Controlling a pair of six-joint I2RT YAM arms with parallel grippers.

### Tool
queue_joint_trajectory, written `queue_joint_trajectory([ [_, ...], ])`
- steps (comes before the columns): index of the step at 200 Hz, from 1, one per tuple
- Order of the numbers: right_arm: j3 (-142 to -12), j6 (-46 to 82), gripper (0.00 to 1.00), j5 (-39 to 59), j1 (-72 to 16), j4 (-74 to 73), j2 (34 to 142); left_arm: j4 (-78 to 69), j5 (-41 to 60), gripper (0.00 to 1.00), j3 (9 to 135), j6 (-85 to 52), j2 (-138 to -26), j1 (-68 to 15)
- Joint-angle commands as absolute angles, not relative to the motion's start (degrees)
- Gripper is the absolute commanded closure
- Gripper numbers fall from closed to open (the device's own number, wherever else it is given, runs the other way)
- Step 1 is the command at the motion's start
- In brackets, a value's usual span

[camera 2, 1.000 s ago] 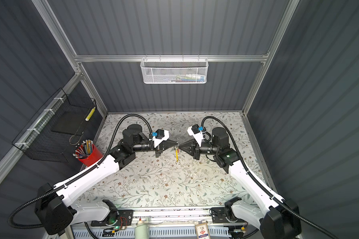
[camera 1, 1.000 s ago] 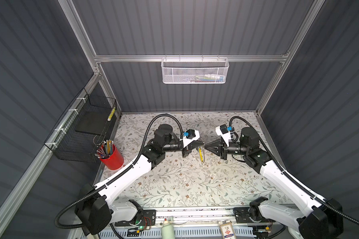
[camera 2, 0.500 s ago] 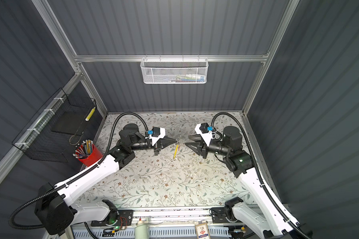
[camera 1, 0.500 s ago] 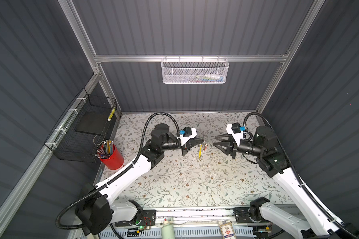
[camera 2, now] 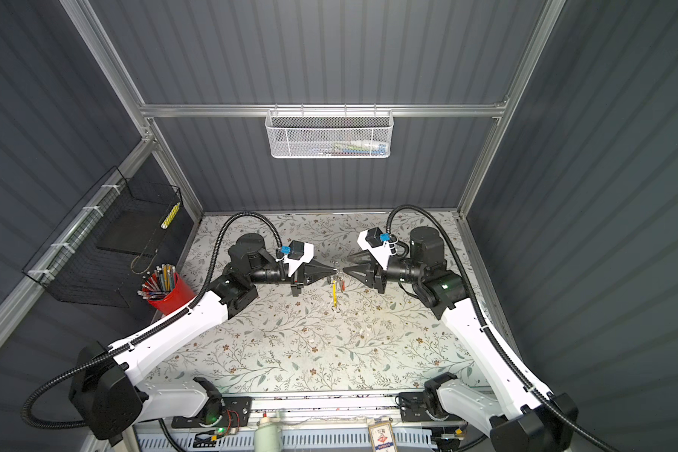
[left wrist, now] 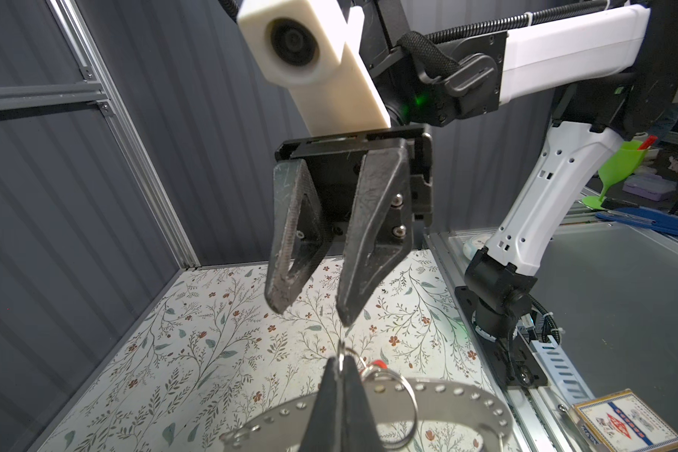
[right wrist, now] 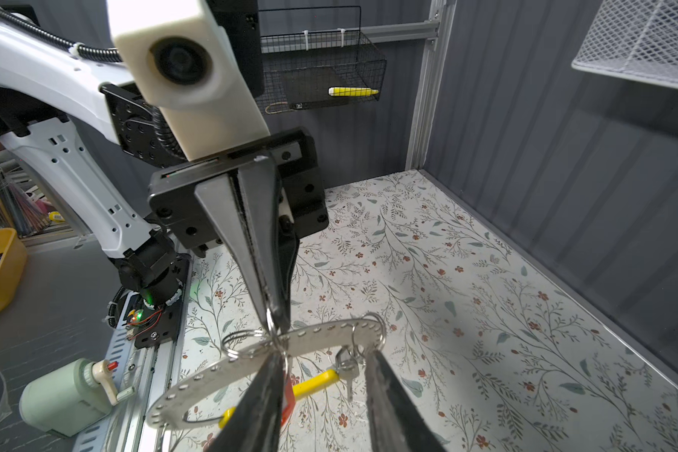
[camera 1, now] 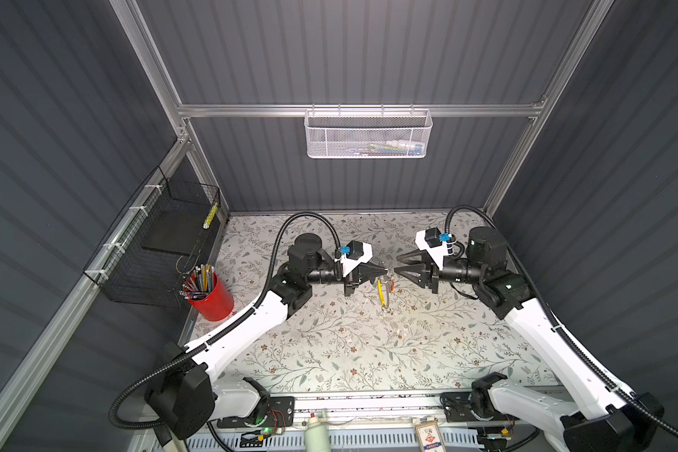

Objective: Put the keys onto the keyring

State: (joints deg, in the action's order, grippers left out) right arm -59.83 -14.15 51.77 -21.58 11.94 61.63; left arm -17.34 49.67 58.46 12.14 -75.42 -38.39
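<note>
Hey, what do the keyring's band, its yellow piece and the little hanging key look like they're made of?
The keyring band looks like thin metal: matte silver-grey, dotted with small studs. Its yellow segment is probably plastic: uniform bright colour, smooth. The key seems metal: silvery, glinting.

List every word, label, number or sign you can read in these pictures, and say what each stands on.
No text is legible for certain.
Printed box: lettering on a band across its red and blue emblem, too blurred to read.
Black tray in the wire basket: small pale mark on its edge, too small to read.
</note>
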Motion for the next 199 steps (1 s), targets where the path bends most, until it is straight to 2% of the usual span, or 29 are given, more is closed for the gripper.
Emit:
queue_joint_trajectory([
  [1,-60.37,-15.59,0.64,54.13,-22.46,11.48,61.48,-19.51,51.79,1.00,60.12,10.59,-76.03,-38.06],
  [72,-61.70,-19.63,0.68,51.71,-24.60,16.27,63.63,-18.82,52.56,1.00,60.82,10.46,-76.08,-38.06],
  [90,-61.65,-19.60,0.72,51.70,-24.97,15.54,63.61,-18.50,53.16,1.00,61.06,10.57,-76.20,-38.06],
  [144,-60.40,-19.60,0.92,51.16,-25.60,12.92,61.68,-15.67,53.64,1.00,61.52,11.92,-76.13,-38.06],
  [199,-59.48,-20.04,1.00,51.37,-26.15,12.40,59.94,-13.67,53.96,1.00,62.04,12.74,-76.81,-38.06],
])
